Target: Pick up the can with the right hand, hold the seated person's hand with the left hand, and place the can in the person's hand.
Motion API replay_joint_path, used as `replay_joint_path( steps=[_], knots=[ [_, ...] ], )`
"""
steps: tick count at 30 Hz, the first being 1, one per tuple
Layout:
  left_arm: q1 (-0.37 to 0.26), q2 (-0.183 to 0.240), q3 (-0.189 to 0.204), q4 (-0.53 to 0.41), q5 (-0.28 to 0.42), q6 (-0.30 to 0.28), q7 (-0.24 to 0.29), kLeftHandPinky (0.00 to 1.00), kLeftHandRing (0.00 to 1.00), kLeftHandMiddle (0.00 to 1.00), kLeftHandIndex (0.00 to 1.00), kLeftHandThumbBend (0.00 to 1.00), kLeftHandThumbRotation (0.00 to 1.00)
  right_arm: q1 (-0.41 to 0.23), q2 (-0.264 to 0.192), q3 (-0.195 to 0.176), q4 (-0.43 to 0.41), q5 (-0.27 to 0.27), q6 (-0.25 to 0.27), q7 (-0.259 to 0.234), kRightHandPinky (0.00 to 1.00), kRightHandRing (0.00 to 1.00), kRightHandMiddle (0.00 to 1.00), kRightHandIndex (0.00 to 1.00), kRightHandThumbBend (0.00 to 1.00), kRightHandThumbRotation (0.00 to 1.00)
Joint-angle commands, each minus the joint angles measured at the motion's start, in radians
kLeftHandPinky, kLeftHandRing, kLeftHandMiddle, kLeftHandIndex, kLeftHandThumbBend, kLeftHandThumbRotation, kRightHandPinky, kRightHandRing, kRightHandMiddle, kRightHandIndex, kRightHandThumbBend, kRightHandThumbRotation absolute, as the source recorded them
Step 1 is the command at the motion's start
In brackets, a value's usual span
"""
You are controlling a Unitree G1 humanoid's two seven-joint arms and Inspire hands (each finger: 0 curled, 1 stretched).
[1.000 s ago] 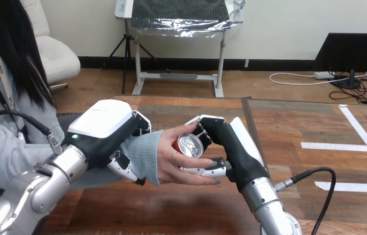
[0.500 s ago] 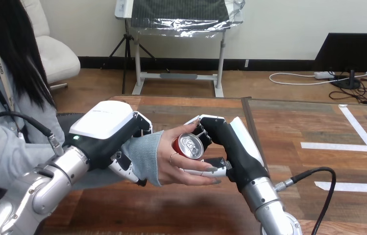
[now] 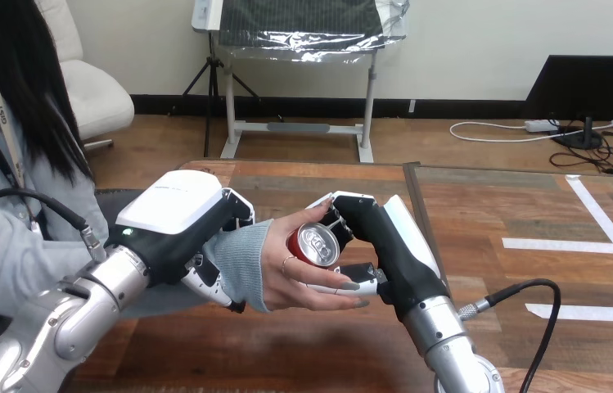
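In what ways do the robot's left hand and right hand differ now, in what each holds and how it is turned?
The left hand grips the person's sleeved wrist; the right hand grips the can. The left hand shows its white back upward; the right hand is turned on its side. Both are closed round what they hold.

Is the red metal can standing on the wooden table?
No, the right hand holds the can above the table, against the person's hand.

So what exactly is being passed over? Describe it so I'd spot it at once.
Look above the middle of the wooden table, where the robot's right hand meets the person's hand. Between them sits a can, tipped so its silver top faces us. It is the only red, round thing there.
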Motion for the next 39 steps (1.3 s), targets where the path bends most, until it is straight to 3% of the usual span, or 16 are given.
replay_joint_path(
  steps=[1, 28, 39],
  knots=[
    [-0.05, -0.022, 0.042, -0.056, -0.035, -0.024, 0.035, 0.24, 0.29, 0.36, 0.39, 0.94, 0.0, -0.059, 0.002, -0.002, -0.044, 0.008, -0.018, -0.006, 0.4, 0.44, 0.52, 0.53, 0.78, 0.0],
    [-0.05, -0.025, 0.044, -0.027, -0.033, -0.072, 0.067, 0.26, 0.31, 0.37, 0.39, 0.95, 0.0, -0.072, 0.004, -0.006, -0.014, 0.027, -0.028, 0.007, 0.43, 0.49, 0.56, 0.61, 0.81, 0.0],
    [-0.052, -0.022, 0.045, -0.012, -0.03, -0.099, 0.08, 0.26, 0.31, 0.37, 0.39, 0.94, 0.0, -0.072, 0.006, -0.008, -0.023, 0.05, -0.004, 0.034, 0.49, 0.59, 0.64, 0.64, 0.81, 0.0]
  ],
)
